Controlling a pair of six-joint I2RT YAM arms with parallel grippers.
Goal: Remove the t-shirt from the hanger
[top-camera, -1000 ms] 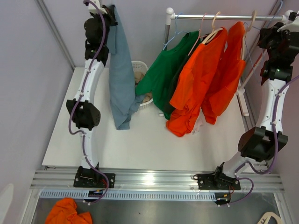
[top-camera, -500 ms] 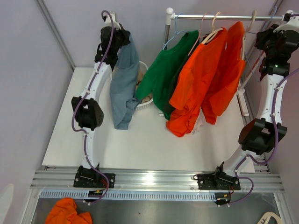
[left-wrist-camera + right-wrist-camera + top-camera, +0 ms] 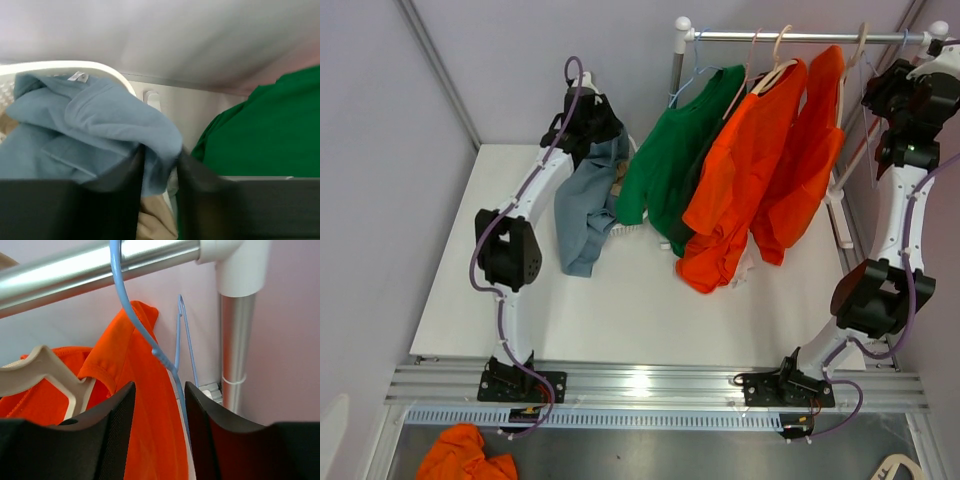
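My left gripper point(image 3: 594, 118) is letting go of a blue-grey t-shirt point(image 3: 580, 210), which is off any hanger and drapes over a white basket point(image 3: 628, 227). In the left wrist view the gripper's parting fingers have a fold of that shirt point(image 3: 90, 130) between them above the basket's rim point(image 3: 60, 65). My right gripper point(image 3: 910, 95) is up at the rail's right end. In the right wrist view it point(image 3: 159, 405) is open, its jaws astride a blue hanger's wire point(image 3: 172, 372) and the edge of an orange t-shirt point(image 3: 145, 405).
A rail point(image 3: 800, 36) carries a green t-shirt point(image 3: 670, 160) and two orange t-shirts point(image 3: 740, 190) on hangers. A cream hanger point(image 3: 45, 372) sits left of my right fingers, the rail's post point(image 3: 237, 340) to their right. An orange cloth point(image 3: 470, 455) lies on the floor.
My left arm has come down and to the right, carrying the blue-grey t-shirt over the basket. My right gripper has shifted slightly near the rail's end.
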